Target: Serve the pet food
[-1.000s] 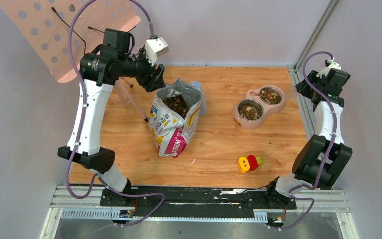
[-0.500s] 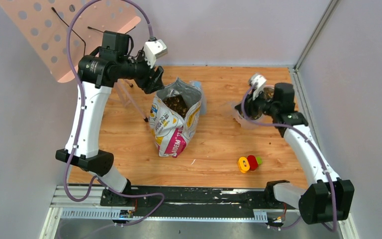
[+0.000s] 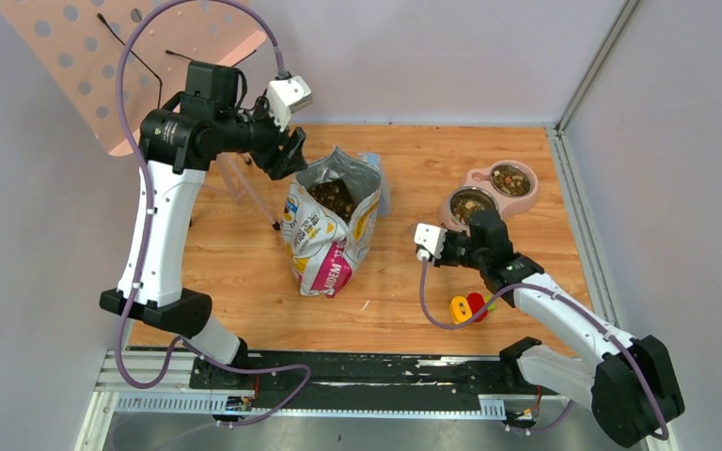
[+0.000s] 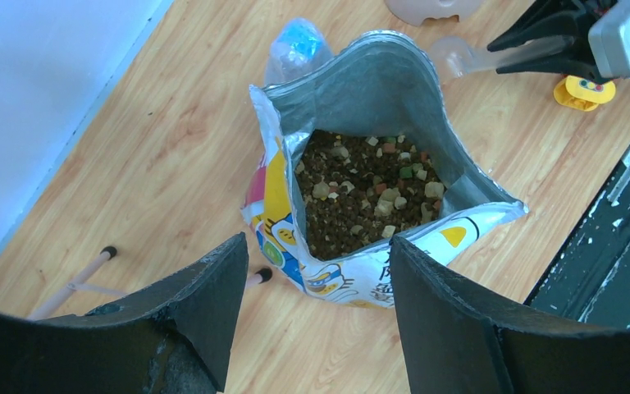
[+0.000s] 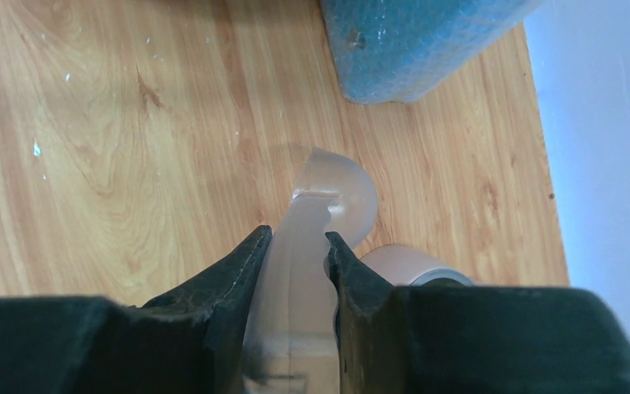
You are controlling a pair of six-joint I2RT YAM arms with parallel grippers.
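Note:
The pet food [image 3: 334,195] is brown kibble inside the open printed bag [image 3: 324,249], which stands at the table's middle; it also shows in the left wrist view [image 4: 361,201]. More kibble lies in both steel bowls of the pink stand [image 3: 532,191]. My left gripper [image 3: 287,155] hovers open and empty behind and left of the bag's mouth [image 4: 318,242]. My right gripper [image 3: 437,247] is low between bag and stand, shut on the handle of a translucent plastic scoop [image 5: 328,197]. No kibble shows in the scoop [image 4: 459,56].
A yellow and red toy [image 3: 470,308] lies near the front right. A blue item in bubble wrap stands behind the bag. A pink perforated panel [image 3: 103,56] on thin legs [image 3: 254,197] stands at back left. Walls close the back and right.
My right arm swung from the right wall, over the bowls, then down to the left front of the pink stand. My left arm barely shifted.

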